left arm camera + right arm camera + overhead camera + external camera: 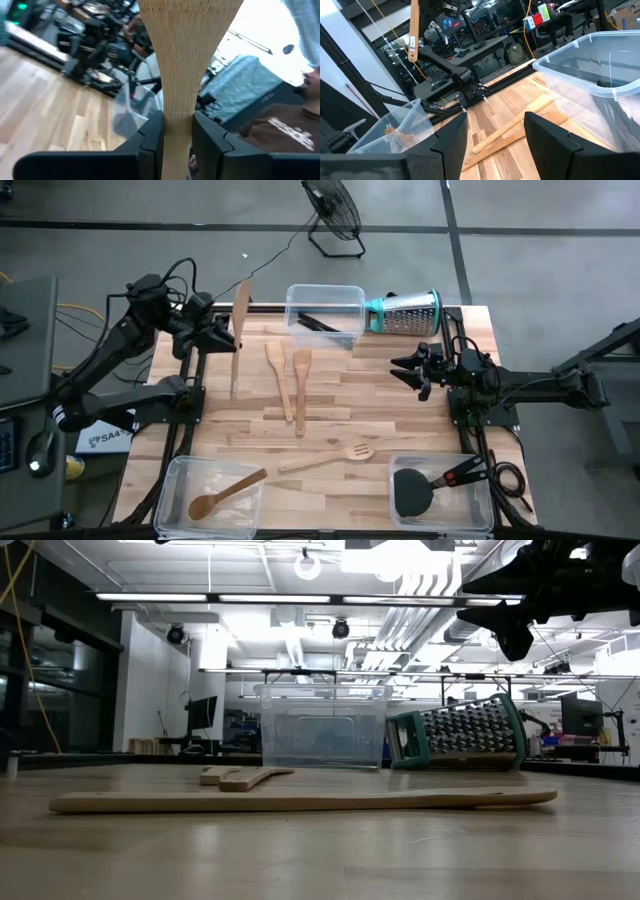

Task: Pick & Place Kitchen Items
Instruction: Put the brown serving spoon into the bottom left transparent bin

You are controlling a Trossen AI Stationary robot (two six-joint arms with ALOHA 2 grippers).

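My left gripper (pixel 226 338) is shut on a long pale wooden spatula (pixel 238 340) over the table's far left corner. In the right wrist view the spatula's handle end (pixel 413 35) shows in the air. My right gripper (pixel 412 370) waits open at the right side of the table, nothing between its fingers (pixel 447 140). Two wooden utensils (pixel 290 380) lie side by side mid-table. Nearer the front lies a slotted wooden spatula (pixel 330 458), which also shows in the low view as a long wooden tool (pixel 300 801). My left gripper pinches the spatula's handle (pixel 177 107) between its two fingers (pixel 150 137), just below where the handle widens into the blade. The fingers come level from the table's left and lie across the handle. The spatula is lifted clear of the table, its blade (pixel 242 298) pointing up.
A clear bin (pixel 325 315) with dark tools stands at the far edge, a steel grater (pixel 405 312) with a teal rim lying beside it. The near left bin (pixel 215 490) holds a wooden spoon. The near right bin (pixel 440 490) holds a black spatula.
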